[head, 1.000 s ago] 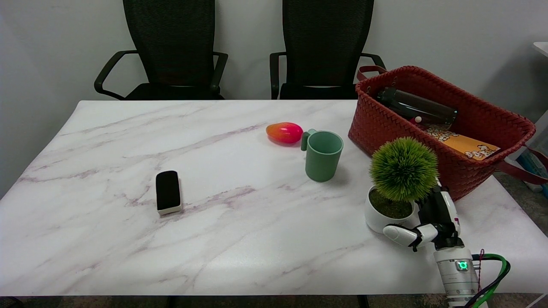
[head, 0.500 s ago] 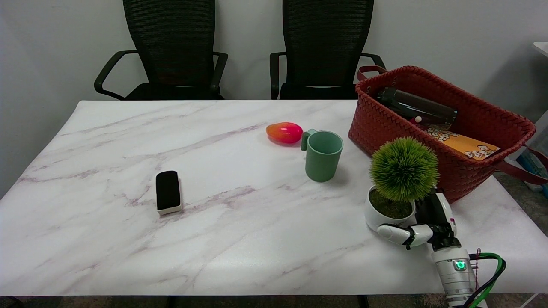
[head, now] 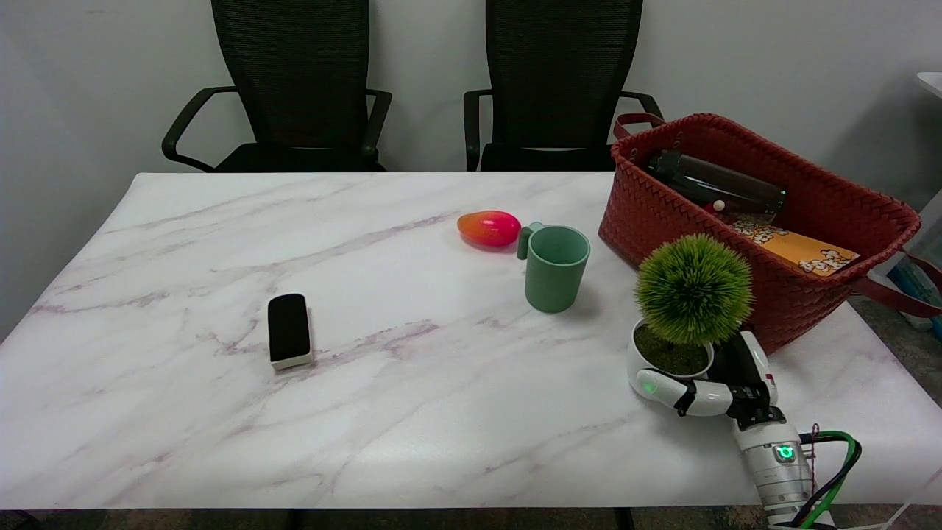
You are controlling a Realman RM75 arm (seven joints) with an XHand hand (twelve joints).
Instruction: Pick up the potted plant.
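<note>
A robot's right hand (head: 725, 383) is reaching around the white pot of a potted plant (head: 681, 324), which is standing upright on the marble table (head: 368, 397) just in front of a red woven basket (head: 758, 221). One finger is curling across the pot's near side with its tip against the wall; whether the grip is firm yet is not clear. The step appears to be moving the hand around the pot, with the pot seemingly not yet raised; the next move likely calls for squeezing firmly and lifting straight up, away from the basket. The basket is holding a dark bottle (head: 717, 184) and an orange popcorn box (head: 798, 250). Left of the basket, a green mug (head: 556, 269) is standing with nothing visible inside
</note>
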